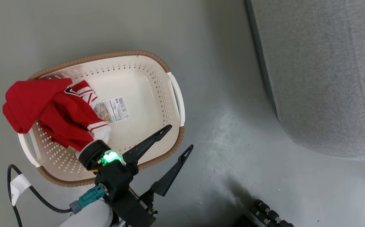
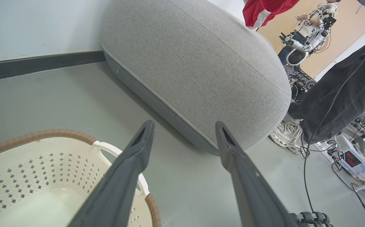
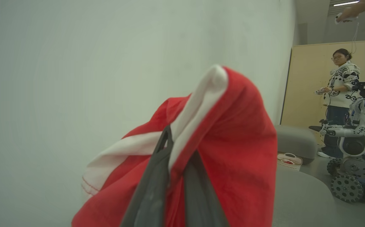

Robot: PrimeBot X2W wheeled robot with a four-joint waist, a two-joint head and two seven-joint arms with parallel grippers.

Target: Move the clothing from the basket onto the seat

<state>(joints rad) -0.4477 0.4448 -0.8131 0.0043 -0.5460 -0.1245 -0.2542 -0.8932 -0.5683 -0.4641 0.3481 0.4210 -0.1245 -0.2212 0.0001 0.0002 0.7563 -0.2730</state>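
The cream basket (image 1: 106,56) stands on the grey floor, with red clothing (image 1: 56,110) in its left end, spilling over the rim. My left gripper (image 1: 180,136) hangs open over the basket's near right corner, nothing between its fingers; its wrist view looks past the basket (image 2: 43,134) and the left gripper (image 2: 184,123) to the grey seat (image 2: 195,69). The seat (image 1: 327,78) lies to the right. My right gripper (image 3: 179,142) is shut on red clothing (image 3: 232,142) with white trim. Red and white fabric (image 2: 258,12) shows above the seat's far side.
A person's dark trouser leg (image 2: 343,88) and white shoe (image 2: 286,132) are beside the seat. Another robot (image 3: 355,132) and a person (image 3: 339,82) stand further off. A black cable (image 1: 37,195) trails by the basket. Electronics (image 2: 355,160) sit on the floor.
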